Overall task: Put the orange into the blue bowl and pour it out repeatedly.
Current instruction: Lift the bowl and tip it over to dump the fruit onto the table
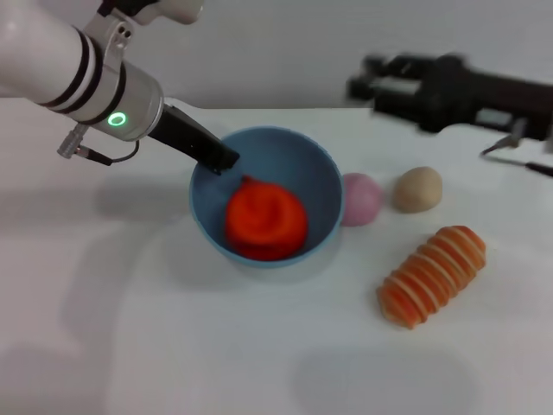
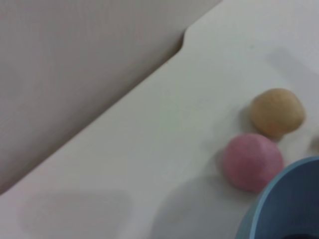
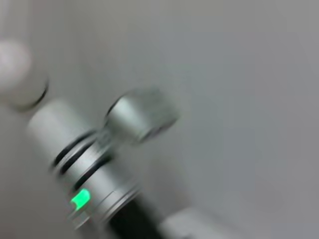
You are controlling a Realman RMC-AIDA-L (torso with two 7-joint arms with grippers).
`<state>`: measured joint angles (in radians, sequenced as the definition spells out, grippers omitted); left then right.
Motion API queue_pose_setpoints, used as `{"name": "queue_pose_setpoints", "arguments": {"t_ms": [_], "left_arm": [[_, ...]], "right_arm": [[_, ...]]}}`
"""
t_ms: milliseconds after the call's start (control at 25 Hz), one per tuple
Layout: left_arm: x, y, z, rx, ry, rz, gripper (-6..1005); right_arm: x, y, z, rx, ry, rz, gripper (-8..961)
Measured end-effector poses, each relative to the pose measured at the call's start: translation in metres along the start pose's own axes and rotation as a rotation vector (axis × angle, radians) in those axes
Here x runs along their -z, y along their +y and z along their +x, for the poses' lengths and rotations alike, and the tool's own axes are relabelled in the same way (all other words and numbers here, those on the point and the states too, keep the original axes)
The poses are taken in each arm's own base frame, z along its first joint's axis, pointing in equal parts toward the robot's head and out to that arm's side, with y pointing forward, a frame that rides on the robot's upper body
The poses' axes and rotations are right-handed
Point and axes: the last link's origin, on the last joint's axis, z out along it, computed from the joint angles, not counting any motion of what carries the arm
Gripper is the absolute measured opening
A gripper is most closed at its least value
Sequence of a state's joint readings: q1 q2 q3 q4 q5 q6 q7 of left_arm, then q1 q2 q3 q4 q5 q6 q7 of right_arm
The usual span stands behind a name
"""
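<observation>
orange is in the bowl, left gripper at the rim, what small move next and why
Probably tip the blue bowl to pour. The orange already sits inside it, and the left gripper is at its far-left rim, seemingly gripping it. The right gripper is off at the back right.

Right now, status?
Left claw on blue bowl rim. Orange inside bowl. Right claw far back, off the work. Pink ball beside bowl.

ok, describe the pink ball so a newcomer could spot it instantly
Start at the blue bowl in the middle of the white table, with the orange inside it. The pink ball sits beside the bowl on the robot's right. It is smooth and pink; the similar ball beyond it is tan.
</observation>
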<state>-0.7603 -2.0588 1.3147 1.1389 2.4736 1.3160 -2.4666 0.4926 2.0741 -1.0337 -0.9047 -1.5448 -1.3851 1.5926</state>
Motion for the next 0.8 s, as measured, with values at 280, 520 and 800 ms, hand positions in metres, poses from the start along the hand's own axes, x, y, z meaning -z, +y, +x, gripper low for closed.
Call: {"name": "queue_pose_setpoints", "arguments": {"t_ms": [280,520,800], "left_arm": [[-0.006,-0.004,-0.007,-0.004,0.027,0.022,0],[-0.008,-0.005,0.001,-0.054,0.069,0.064,-1],[-0.001,-0.001,0.028,-0.216,0.138,0.182,-1]], "right_arm": [[0.039,-0.021,0.037,0.036,-0.167,0.267,489],[0.068,-0.024,0.075,-0.012,-0.203,0.391,542],[0.094,-0.021,0.11,0.07,-0.3,0.638,668]]}}
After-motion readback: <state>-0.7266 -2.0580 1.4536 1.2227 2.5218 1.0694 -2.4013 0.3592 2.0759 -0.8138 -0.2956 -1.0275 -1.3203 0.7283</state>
